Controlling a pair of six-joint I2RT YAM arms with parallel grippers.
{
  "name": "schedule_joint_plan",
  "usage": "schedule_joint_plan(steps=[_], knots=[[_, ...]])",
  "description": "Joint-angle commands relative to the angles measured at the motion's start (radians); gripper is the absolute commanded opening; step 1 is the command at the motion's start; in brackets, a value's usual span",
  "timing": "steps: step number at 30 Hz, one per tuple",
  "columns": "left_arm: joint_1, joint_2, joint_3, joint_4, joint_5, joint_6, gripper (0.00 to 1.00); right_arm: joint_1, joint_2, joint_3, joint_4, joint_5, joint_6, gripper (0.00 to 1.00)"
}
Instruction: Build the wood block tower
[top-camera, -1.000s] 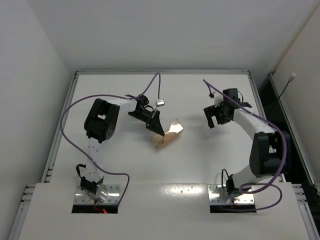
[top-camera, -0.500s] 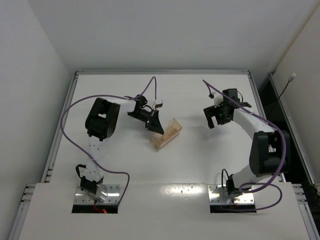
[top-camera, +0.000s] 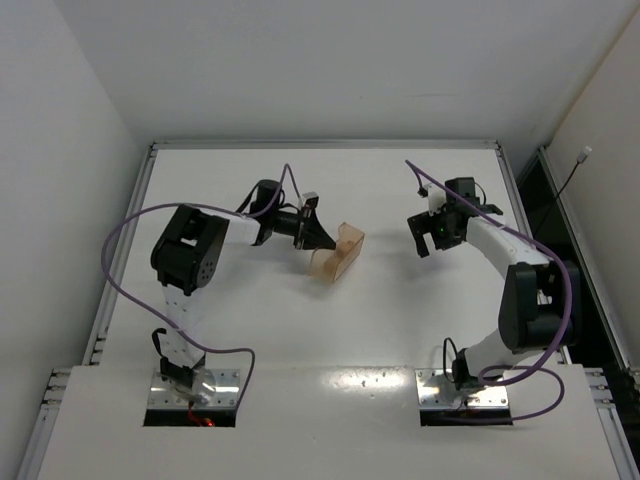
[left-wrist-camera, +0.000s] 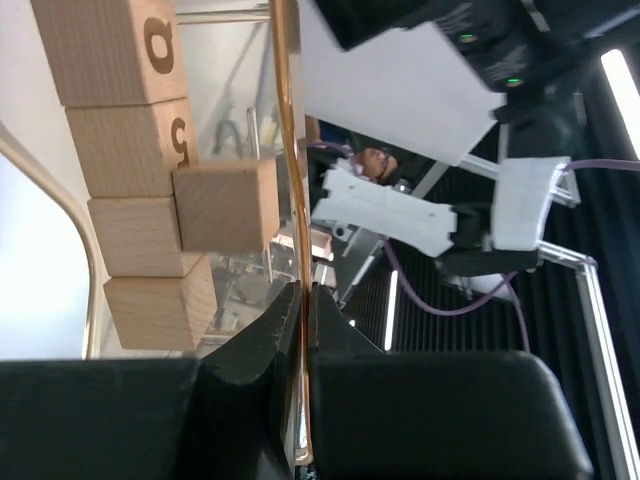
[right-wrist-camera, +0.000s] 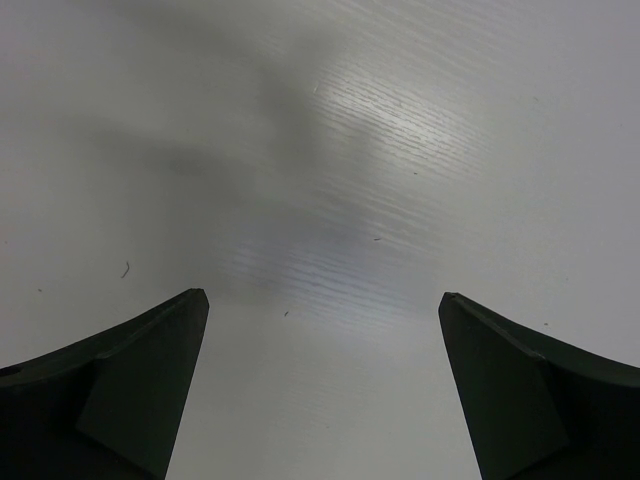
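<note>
My left gripper (top-camera: 322, 240) is shut on the thin side wall of a translucent tan box (top-camera: 340, 252) near the table's middle. In the left wrist view, my left gripper (left-wrist-camera: 298, 292) pinches that wall (left-wrist-camera: 283, 140) edge-on between the fingers (left-wrist-camera: 248, 352). Inside the box, several light tan wooden cubes (left-wrist-camera: 128, 150) lie in a line, some with printed letters, and one more cube (left-wrist-camera: 226, 205) sits beside them. The cubes do not show clearly in the top view. My right gripper (top-camera: 436, 236) is open and empty over bare table at the right, also in the right wrist view (right-wrist-camera: 323, 305).
The white table (top-camera: 400, 320) has a raised metal rim along its far and side edges. A white wall stands behind it. Purple cables loop from both arms. Dark equipment shows beyond the right edge.
My left wrist has turned and swung up and forward, carrying the box with it. The box is still held tilted, but at a new angle. The right arm has not moved.
</note>
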Motion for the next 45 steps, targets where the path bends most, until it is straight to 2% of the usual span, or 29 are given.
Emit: schedule_joint_plan(steps=[1, 3, 4, 5, 7, 12, 16, 23, 27, 29, 30, 33, 34, 35, 36, 37, 38, 39, 40, 41, 42, 43, 44, 45], knots=[[-0.009, -0.099, 0.068, 0.227, 0.033, -0.264, 0.0, -0.005, -0.01, 0.014, 0.013, 0.02, -0.006, 0.98], [-0.019, -0.11, 0.068, 0.227, 0.021, -0.285, 0.0, -0.005, -0.01, 0.014, 0.013, 0.02, -0.006, 0.98], [-0.019, -0.11, 0.052, 0.265, 0.021, -0.361, 0.0, -0.005, -0.01, 0.014, 0.013, 0.02, -0.006, 0.98], [-0.019, -0.121, 0.035, 0.422, 0.009, -0.431, 0.0, -0.005, -0.01, 0.014, 0.013, 0.02, -0.006, 0.98], [-0.019, -0.121, 0.019, 0.547, 0.009, -0.552, 0.0, -0.005, -0.01, 0.014, 0.013, 0.02, -0.006, 0.98], [-0.019, -0.083, -0.002, 0.437, 0.029, -0.458, 0.0, -0.005, -0.01, 0.014, 0.013, 0.029, -0.006, 0.98], [-0.01, -0.015, -0.013, 0.446, 0.015, -0.433, 0.0, -0.005, -0.01, 0.014, 0.013, 0.029, -0.006, 0.98], [-0.01, 0.082, 0.062, 0.367, 0.044, -0.347, 0.0, -0.005, -0.02, -0.005, 0.013, 0.029, -0.006, 0.98], [-0.01, 0.102, 0.071, 0.367, 0.044, -0.368, 0.0, -0.005, -0.02, -0.005, 0.013, 0.029, -0.006, 0.98], [-0.022, 0.06, 0.071, 0.405, 0.044, -0.41, 0.0, -0.005, -0.03, -0.005, 0.013, 0.038, -0.006, 0.98], [-0.036, 0.039, 0.062, 0.381, 0.044, -0.392, 0.0, -0.005, -0.03, -0.005, 0.013, 0.038, -0.006, 0.98], [-0.047, 0.031, 0.073, 0.083, 0.044, -0.109, 0.0, -0.005, -0.03, -0.005, 0.013, 0.038, -0.006, 0.98], [-0.047, 0.036, -0.011, 0.241, 0.044, -0.22, 0.0, -0.005, -0.03, -0.005, 0.013, 0.038, -0.006, 0.98], [-0.047, 0.017, -0.054, 0.532, 0.018, -0.441, 0.0, -0.005, -0.03, -0.005, 0.003, 0.038, -0.006, 0.98], [-0.047, -0.007, -0.054, 0.693, -0.011, -0.611, 0.0, -0.005, -0.03, 0.008, 0.003, 0.038, -0.006, 0.98], [-0.047, -0.032, -0.024, 0.496, 0.015, -0.489, 0.0, -0.005, -0.03, 0.008, 0.003, 0.047, -0.006, 0.98], [-0.047, -0.05, 0.073, 0.255, 0.03, -0.313, 0.0, -0.005, -0.044, 0.008, 0.003, 0.047, -0.006, 0.98], [-0.047, -0.05, 0.109, 0.056, 0.03, 0.019, 0.0, -0.005, -0.053, -0.003, 0.003, 0.047, -0.006, 0.98], [-0.047, -0.05, 0.119, -0.154, 0.03, 0.103, 0.0, -0.005, -0.053, -0.015, 0.003, 0.047, -0.006, 0.98], [-0.047, -0.038, 0.089, -0.081, 0.03, 0.08, 0.0, -0.005, -0.053, -0.015, 0.013, 0.047, -0.006, 0.98], [-0.038, -0.02, -0.038, 0.09, 0.041, -0.18, 0.0, -0.005, -0.043, -0.015, 0.013, 0.047, -0.006, 0.98], [-0.038, -0.01, -0.095, 0.482, 0.041, -0.329, 0.0, -0.005, -0.029, -0.015, 0.013, 0.038, -0.006, 0.98], [-0.038, -0.01, -0.126, 0.596, 0.026, -0.429, 0.0, -0.005, -0.029, 0.0, 0.002, 0.038, -0.006, 0.98], [-0.038, -0.01, -0.099, 0.638, 0.026, -0.474, 0.0, -0.005, -0.018, 0.012, 0.002, 0.038, -0.006, 0.98]])
